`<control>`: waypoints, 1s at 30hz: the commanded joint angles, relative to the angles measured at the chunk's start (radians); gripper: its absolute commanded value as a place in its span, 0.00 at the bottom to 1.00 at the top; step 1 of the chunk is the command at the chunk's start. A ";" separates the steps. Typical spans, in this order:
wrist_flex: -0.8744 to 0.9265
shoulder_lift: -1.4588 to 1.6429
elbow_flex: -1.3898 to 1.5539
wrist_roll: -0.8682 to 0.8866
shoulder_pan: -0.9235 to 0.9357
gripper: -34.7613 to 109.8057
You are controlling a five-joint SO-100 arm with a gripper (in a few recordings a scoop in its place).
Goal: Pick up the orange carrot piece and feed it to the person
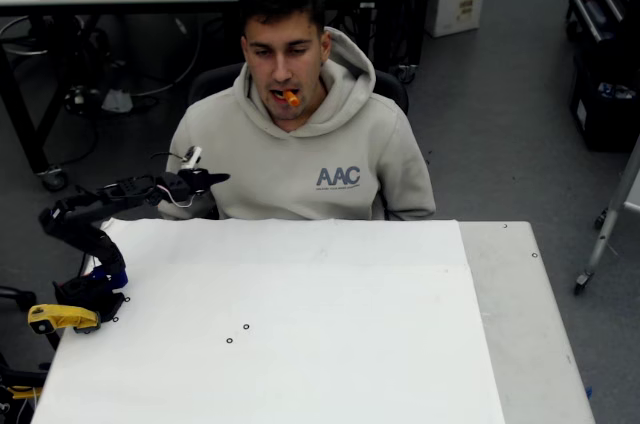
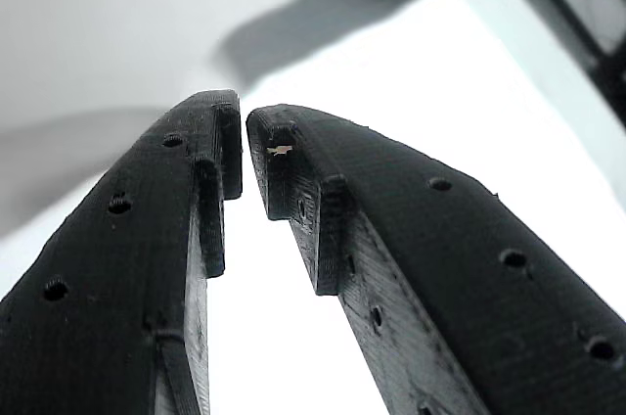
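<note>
carrot: held in the person's mouth | gripper: raised beside the person's shoulder, nothing held | jaws: nearly closed, narrow gap seen in wrist view

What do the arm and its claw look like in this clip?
The arm is matte black with a blue part near its base, held down by a yellow clamp. A thin cable loops beside the claw. In the wrist view, its black printed fingers are ridged and dotted with small holes.

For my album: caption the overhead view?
Small orange carrot piece in the hoodie-wearing person's mouth; black pincer empty beside him.
</note>
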 commanded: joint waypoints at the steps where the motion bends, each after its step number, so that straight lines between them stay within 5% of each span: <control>1: 0.005 0.181 0.147 -0.009 -0.048 0.22; 9: 0.041 0.394 0.385 0.169 -0.083 0.22; 23: 0.784 0.640 0.437 0.336 -0.178 0.23; 30: 0.902 0.834 0.457 0.342 -0.202 0.23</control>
